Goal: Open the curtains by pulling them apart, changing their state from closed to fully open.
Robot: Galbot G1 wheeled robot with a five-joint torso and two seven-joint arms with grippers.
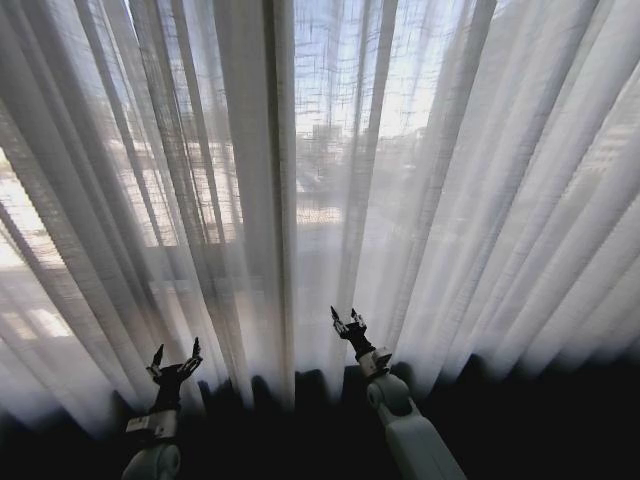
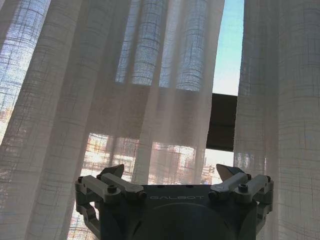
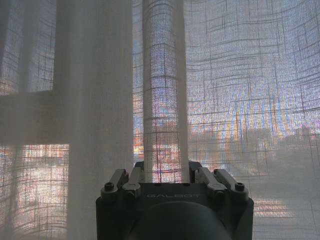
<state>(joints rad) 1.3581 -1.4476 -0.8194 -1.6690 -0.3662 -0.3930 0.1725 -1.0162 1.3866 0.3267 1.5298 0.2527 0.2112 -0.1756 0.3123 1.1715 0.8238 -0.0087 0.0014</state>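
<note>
The left gripper stands low at the left with its dark fingers spread wide apart, holding nothing; in its wrist view the fingertips sit clear of the cloth, facing a narrow gap between two panels where blue sky shows. The right gripper is raised near the middle, its fingers drawn in around one vertical pleat of the fabric, which runs down between them. The tall, sheer white-cream curtains of woven, linen-like cloth hang in many pleats across the whole window ahead, drawn across nearly all of it. Through the weave, a dark window frame and pale buildings outside show faintly.
</note>
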